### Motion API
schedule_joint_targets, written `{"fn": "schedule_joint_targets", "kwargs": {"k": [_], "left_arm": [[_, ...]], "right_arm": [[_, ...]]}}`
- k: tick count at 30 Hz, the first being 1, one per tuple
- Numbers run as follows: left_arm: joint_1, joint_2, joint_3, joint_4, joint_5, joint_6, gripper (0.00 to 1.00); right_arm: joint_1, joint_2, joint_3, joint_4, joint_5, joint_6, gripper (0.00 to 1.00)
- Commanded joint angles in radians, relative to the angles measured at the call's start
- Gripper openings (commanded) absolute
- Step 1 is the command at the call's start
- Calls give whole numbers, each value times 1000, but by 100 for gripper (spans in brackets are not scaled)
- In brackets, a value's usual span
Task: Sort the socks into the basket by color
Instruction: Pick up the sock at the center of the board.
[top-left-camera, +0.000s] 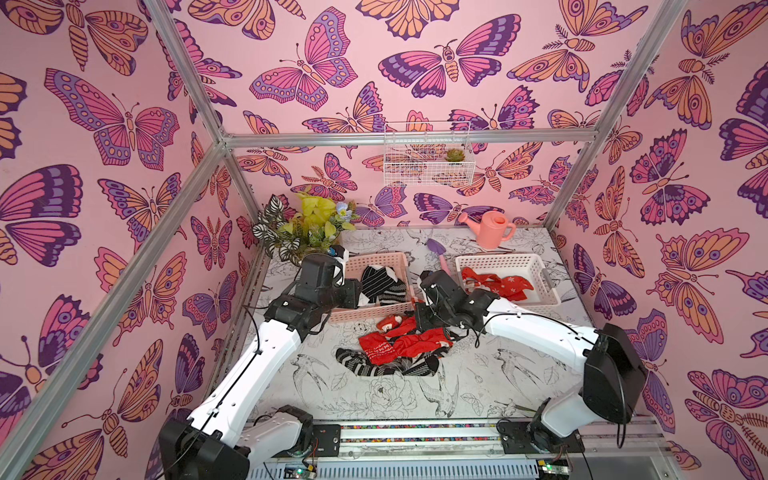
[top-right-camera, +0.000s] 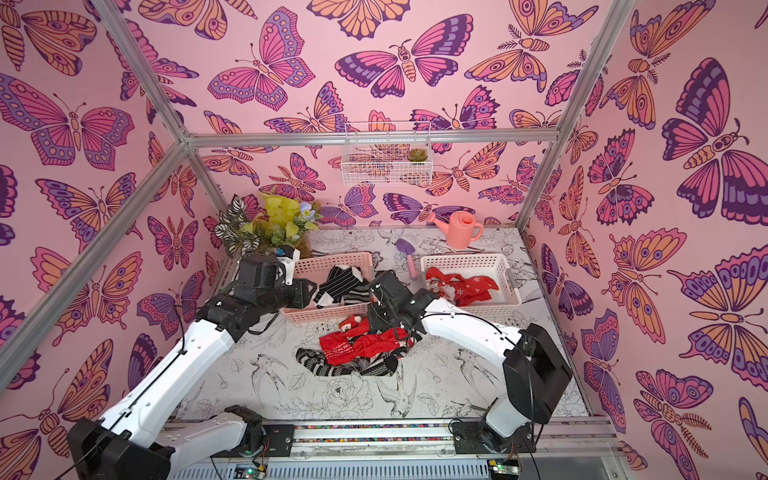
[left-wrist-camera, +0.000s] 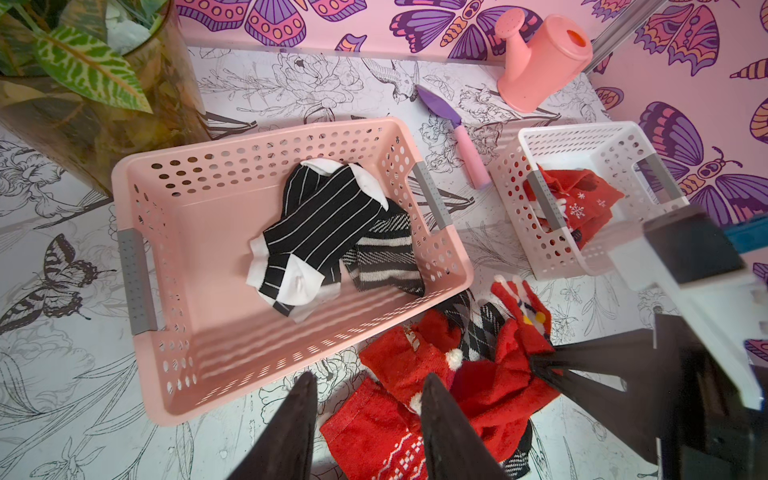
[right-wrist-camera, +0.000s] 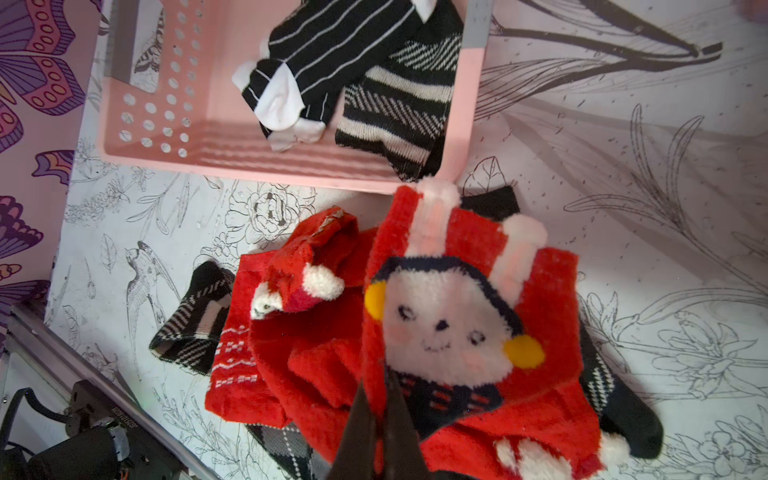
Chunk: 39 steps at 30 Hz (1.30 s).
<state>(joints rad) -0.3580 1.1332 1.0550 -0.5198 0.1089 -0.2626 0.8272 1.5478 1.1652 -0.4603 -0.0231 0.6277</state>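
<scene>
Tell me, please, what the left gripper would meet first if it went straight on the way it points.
Probably the red socks beside the pink basket: the left gripper, jaws apart, aims about there. Depth is unclear, so the basket's near wall could come first.

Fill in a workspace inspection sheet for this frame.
Surface: table, flower-and-bird print, flat.
Job's things: black-and-white socks in pink basket; red socks in white basket; mixed sock pile on the table in front.
Clutter: watering can, trowel, potted plant at the back.
Grippers: left gripper open, empty; right gripper shut on red face sock.
Cables: black cables along both arms.
Surroundings: butterfly walls, metal frame, wire wall basket holding a succulent.
</scene>
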Motion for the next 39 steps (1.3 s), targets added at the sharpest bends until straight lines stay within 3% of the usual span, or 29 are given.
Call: {"fn": "schedule_joint_targets", "kwargs": {"k": [1,25,32,39], "left_arm": [[8,-24,-17,7,9,9,44],[8,-29,-16,6,20,8,44],[8,-29,-16,7,25,6,44],[8,-21,-16,7,32,4,44]], "right_arm": [[7,-44,34,-38,8,-15,3],[-17,-164,54,-125,77,-80,3],[-100,-215,54,-162,86,-124,3],[-260,-254,57,-183,54,-175,3]]}}
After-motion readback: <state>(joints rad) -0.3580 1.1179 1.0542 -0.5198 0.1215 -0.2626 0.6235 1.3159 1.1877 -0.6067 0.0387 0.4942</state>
